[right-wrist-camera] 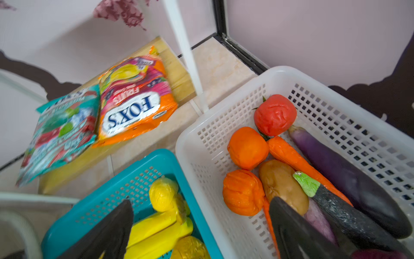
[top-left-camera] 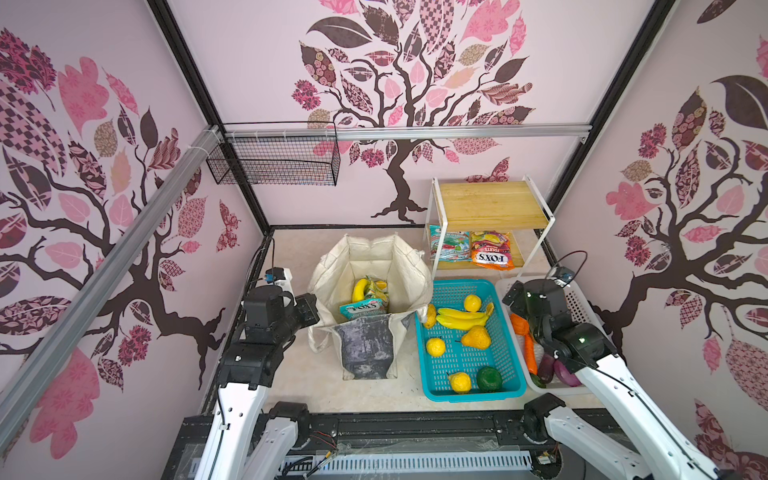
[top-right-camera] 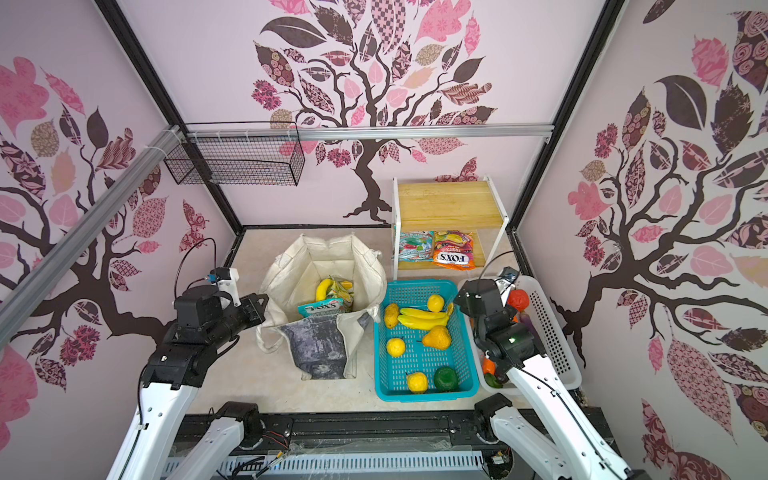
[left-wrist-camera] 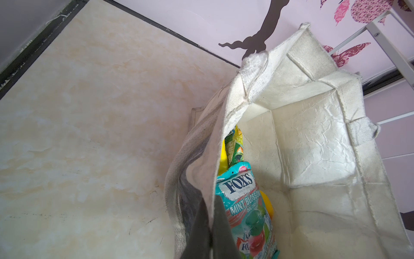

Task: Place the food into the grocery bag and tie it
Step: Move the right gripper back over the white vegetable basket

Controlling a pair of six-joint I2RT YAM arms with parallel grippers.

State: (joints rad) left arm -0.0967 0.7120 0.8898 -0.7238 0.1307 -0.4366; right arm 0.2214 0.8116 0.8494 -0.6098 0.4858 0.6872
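The left tool point(top-left-camera: 312, 309) pinches the rim of the grocery bag point(top-left-camera: 370, 259), the right tool point(right-wrist-camera: 200, 200) gapes empty over the white basket point(right-wrist-camera: 224, 125), on a cream marbled table point(top-left-camera: 332, 395) within pink tree-print walls point(top-left-camera: 249, 62)

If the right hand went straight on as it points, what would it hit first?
Probably the white basket rim beside the teal basket, which the open right hand straddles, or the orange toy fruit just inside; depth unclear.
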